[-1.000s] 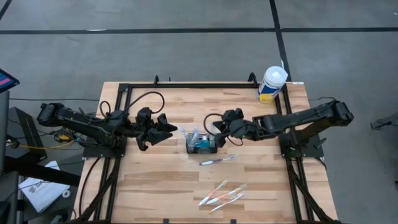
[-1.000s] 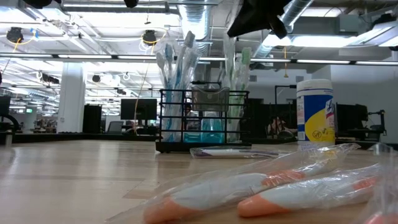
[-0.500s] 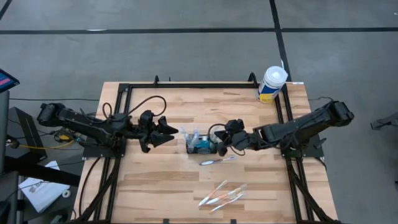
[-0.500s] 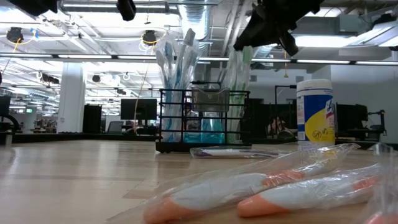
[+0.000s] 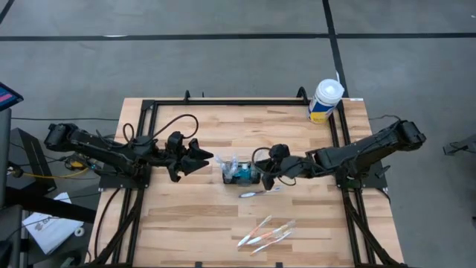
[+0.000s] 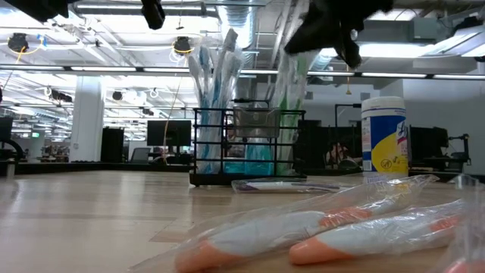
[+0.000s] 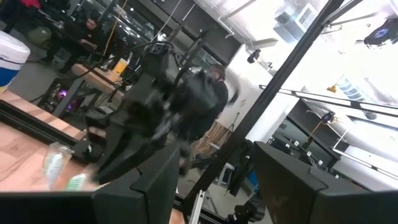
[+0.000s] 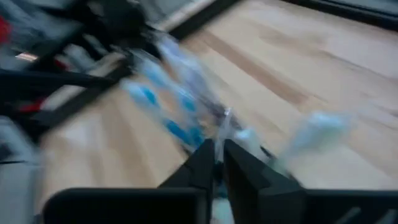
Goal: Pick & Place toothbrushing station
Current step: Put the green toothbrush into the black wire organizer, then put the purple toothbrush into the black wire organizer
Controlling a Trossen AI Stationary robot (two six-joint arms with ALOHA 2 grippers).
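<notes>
Your toothbrushing station [image 5: 241, 173], the black wire-mesh caddy, stands upright near the middle of the wooden table [image 5: 186, 223], holding wrapped brushes. Your right gripper [image 5: 265, 176] sits just beside the caddy's right end; from its wrist camera the 2 fingers are almost together with a clear wrapper edge between the tips, though you cannot tell if it is truly pinched. Your left gripper [image 5: 210, 158] waits left of the caddy, jaws half open and empty. 1 wrapped toothbrush [image 5: 260, 193] lies just in front, more wrapped brushes [image 5: 265, 233] nearer the front edge.
</notes>
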